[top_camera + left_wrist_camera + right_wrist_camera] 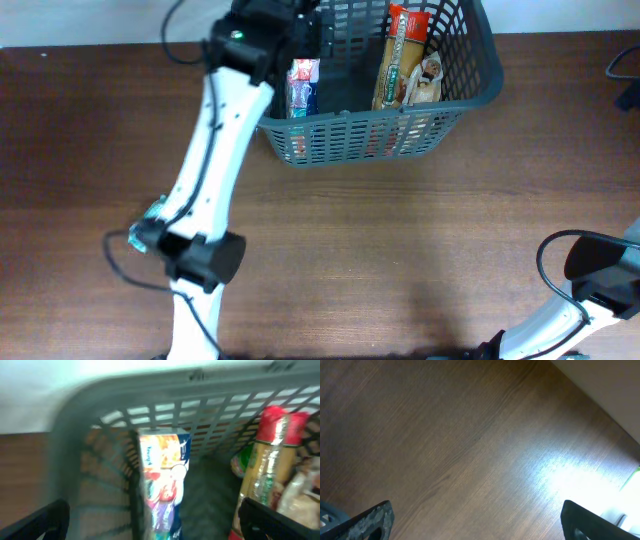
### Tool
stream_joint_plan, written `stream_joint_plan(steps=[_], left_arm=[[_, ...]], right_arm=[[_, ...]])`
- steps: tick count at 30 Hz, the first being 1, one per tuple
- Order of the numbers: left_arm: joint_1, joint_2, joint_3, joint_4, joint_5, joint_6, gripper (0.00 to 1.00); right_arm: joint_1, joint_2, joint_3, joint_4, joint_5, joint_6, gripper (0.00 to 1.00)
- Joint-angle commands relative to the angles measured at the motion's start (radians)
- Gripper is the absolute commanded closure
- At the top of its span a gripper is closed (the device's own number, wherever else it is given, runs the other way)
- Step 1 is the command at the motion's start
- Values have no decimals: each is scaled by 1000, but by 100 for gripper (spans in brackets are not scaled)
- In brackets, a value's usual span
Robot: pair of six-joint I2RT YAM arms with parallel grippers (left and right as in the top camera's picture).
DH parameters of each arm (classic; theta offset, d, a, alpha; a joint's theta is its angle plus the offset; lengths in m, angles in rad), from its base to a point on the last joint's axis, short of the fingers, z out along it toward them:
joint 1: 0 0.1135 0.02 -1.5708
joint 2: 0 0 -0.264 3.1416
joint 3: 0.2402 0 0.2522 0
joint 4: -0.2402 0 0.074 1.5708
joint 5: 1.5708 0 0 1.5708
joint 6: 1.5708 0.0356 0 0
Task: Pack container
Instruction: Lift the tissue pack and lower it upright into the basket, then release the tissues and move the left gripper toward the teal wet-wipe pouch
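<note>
The dark grey basket [470, 85] stands at the back of the table. Inside it a colourful box [303, 88] leans on the left wall, and a tall red and gold package [397, 60] and a clear bag [428, 80] lie at the right. My left gripper [300, 30] is open above the basket's left side. In the left wrist view the box [164, 480] stands between the spread fingers [155, 520], not touched, with the red and gold package [267, 465] at the right. My right gripper [480, 520] is open and empty over bare table.
The brown wooden table [400, 250] stretches in front of the basket. My left arm [215, 150] reaches across the left half. My right arm [600, 280] rests at the front right corner. A black cable [625, 60] lies at the far right edge.
</note>
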Motion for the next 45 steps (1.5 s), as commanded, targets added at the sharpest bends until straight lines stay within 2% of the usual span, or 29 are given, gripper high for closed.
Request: stream_joint_plan(steps=[1, 5, 10, 12, 13, 16, 23, 25, 29, 32, 35, 37, 39, 41, 45], left_arm=[[3, -166, 44, -74, -109, 22, 0], [10, -228, 44, -190, -225, 4, 1], [76, -277, 44, -411, -226, -165, 1], [110, -288, 44, -483, -225, -193, 1], [130, -296, 35, -484, -178, -148, 1], [184, -322, 29, -484, -72, -137, 1], [313, -384, -23, -484, -35, -145, 1], [353, -415, -104, -484, -23, -145, 1], [426, -493, -377, -484, -8, -189, 1], [489, -539, -605, -480, -8, -328, 1], [555, -554, -758, -477, -3, -537, 1], [609, -554, -858, -475, 21, -741, 1], [669, -554, -949, -470, 52, -1018, 1], [714, -554, -1001, -446, 121, -1166, 1], [785, -554, -1088, -325, 276, -1303, 1]], right_arm=[[-2, -10, -4, 1, -5, 9, 1], [-2, -10, -4, 1, -5, 9, 1], [-2, -10, -4, 1, -5, 9, 1], [-2, -10, -4, 1, -5, 9, 1], [-2, -10, -4, 1, -5, 9, 1], [-2, -10, -4, 1, -5, 9, 1], [-2, -10, -4, 1, -5, 9, 1], [-2, -10, -4, 1, -5, 9, 1], [-2, -10, -4, 1, -5, 9, 1], [-2, -10, -4, 1, -5, 9, 1], [-2, -10, -4, 1, -5, 9, 1], [-2, -10, -4, 1, -5, 9, 1], [-2, -10, -4, 1, -5, 9, 1], [-2, -10, -4, 1, -5, 9, 1], [-2, -10, -4, 1, -5, 9, 1]])
